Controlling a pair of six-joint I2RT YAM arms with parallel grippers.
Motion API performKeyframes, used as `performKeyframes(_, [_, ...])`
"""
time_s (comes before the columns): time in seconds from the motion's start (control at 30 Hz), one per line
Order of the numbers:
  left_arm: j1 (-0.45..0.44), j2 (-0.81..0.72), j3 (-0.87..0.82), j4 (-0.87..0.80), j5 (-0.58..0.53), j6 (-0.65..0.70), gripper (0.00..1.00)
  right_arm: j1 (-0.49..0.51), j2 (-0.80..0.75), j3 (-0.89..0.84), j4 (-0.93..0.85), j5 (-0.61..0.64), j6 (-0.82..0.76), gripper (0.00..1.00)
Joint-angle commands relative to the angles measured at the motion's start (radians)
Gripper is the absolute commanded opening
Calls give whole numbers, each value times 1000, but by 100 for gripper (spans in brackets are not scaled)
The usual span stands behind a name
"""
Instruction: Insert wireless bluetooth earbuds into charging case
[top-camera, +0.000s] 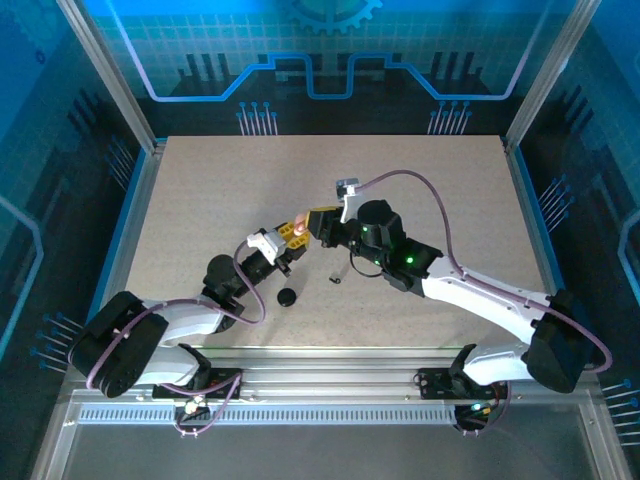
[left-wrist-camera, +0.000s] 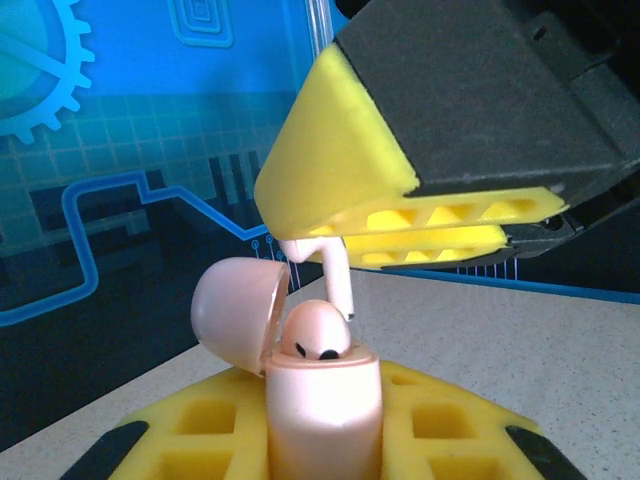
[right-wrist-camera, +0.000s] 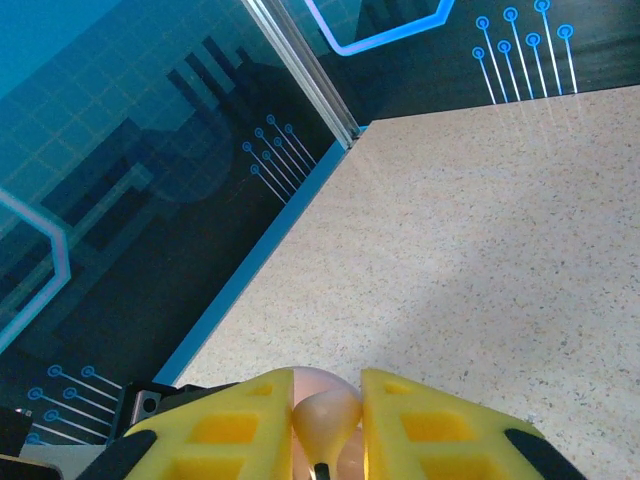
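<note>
Watch the drop: the pale pink earbud (left-wrist-camera: 337, 278) hangs stem-down over the pink case (left-wrist-camera: 322, 410), its tip just beside the seated bud (left-wrist-camera: 315, 338). Let go off-centre & it'll prob hit that one or the rim and bounce out. R gripper (right-wrist-camera: 325, 412) is pinched on the earbud's head, coming in from the right, nearly level. L gripper (top-camera: 285, 236) is clamped round the case body, holding it upright w/ the lid (left-wrist-camera: 235, 315) tipped back.
</note>
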Motion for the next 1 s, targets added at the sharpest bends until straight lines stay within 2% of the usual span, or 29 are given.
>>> performKeyframes(0.0, [-9,-25,21,35,-11,-26,11,23,14,-5,41,27,-9,22])
performKeyframes(0.97, [-8,-46,13,35,-40,-34,11,53,47,-26,100,47,12,22])
